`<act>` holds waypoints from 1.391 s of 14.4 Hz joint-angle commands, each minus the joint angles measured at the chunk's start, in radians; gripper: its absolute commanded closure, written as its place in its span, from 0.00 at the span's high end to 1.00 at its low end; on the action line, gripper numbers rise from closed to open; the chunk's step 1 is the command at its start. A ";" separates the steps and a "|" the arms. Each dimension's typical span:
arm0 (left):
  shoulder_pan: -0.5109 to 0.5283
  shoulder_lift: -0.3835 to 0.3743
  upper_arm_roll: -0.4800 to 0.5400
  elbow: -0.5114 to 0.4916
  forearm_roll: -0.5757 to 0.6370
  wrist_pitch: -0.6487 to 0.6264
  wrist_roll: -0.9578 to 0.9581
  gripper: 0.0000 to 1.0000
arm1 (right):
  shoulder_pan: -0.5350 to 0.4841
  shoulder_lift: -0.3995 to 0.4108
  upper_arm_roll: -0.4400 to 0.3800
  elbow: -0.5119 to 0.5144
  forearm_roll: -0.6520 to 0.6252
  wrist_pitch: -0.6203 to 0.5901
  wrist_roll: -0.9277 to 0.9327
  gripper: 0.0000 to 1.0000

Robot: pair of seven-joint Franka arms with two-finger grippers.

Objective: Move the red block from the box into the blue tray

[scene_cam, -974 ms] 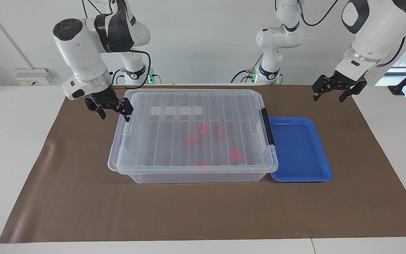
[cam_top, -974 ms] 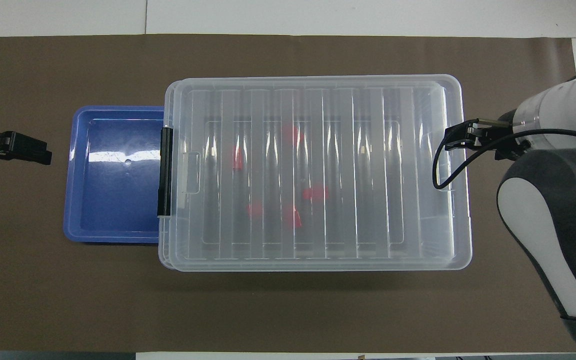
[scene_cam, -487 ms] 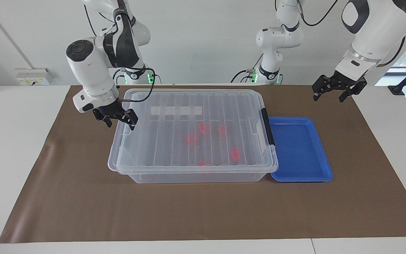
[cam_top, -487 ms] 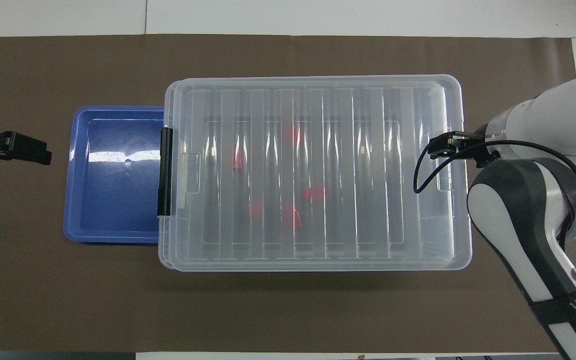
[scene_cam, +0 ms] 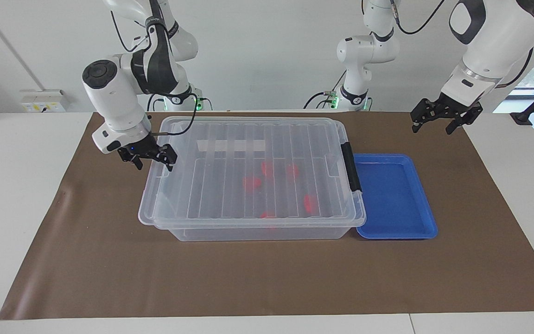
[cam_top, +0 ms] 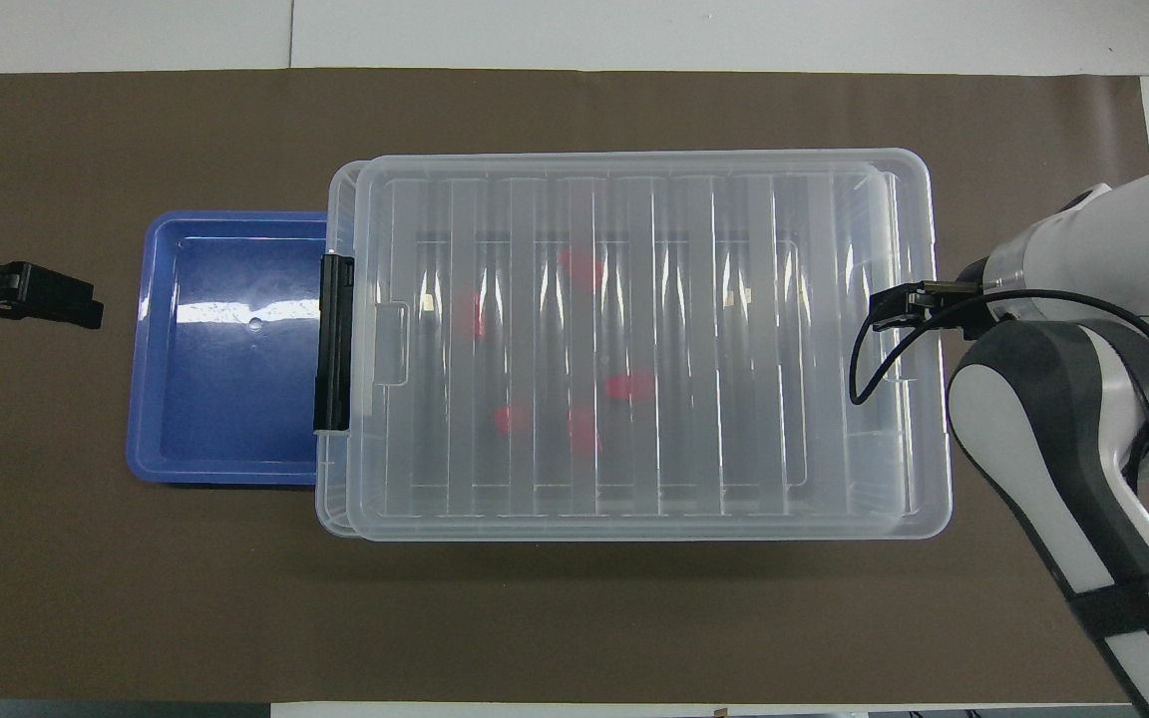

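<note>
The clear box (scene_cam: 248,233) stands mid-mat with its ribbed lid (scene_cam: 230,146) on top, shifted a little toward the right arm's end. The black latch handle (scene_cam: 351,167) is at the end by the blue tray (scene_cam: 394,195), which is empty. Several red blocks (scene_cam: 251,182) lie inside the box and show through the lid (cam_top: 629,384). My right gripper (scene_cam: 149,157) is open at the lid's end rim, one fingertip (scene_cam: 169,155) against the rim. My left gripper (scene_cam: 443,121) is open and empty, raised over the mat, and waits.
A brown mat (scene_cam: 109,269) covers the table. The blue tray (cam_top: 225,399) touches the box's latch end. The right arm's body (cam_top: 1053,419) hangs over the mat beside the box. Bare mat lies farther from the robots than the box.
My right gripper came down to the lid's end rim and then drew back toward its own end. The lid slid that way and its end rose slightly. The left arm stayed still.
</note>
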 commanded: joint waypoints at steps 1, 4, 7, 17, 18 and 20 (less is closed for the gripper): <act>-0.008 -0.013 0.011 -0.003 -0.010 -0.014 0.005 1.00 | -0.040 -0.021 0.004 -0.063 0.002 0.040 -0.073 1.00; -0.008 -0.013 0.011 -0.003 -0.010 -0.012 0.005 1.00 | -0.077 -0.026 0.004 -0.071 0.002 0.053 -0.136 1.00; -0.008 -0.013 0.011 -0.003 -0.010 -0.014 0.005 1.00 | -0.102 -0.026 0.004 -0.071 0.002 0.053 -0.177 1.00; -0.008 -0.013 0.011 -0.003 -0.010 -0.014 0.005 1.00 | -0.210 -0.018 0.004 -0.064 -0.001 0.065 -0.349 1.00; -0.008 -0.013 0.011 -0.003 -0.010 -0.014 0.005 1.00 | -0.221 -0.016 0.004 -0.062 -0.003 0.065 -0.351 1.00; -0.008 -0.013 0.011 -0.003 -0.010 -0.014 0.005 1.00 | -0.241 -0.015 0.002 -0.057 -0.007 0.065 -0.392 1.00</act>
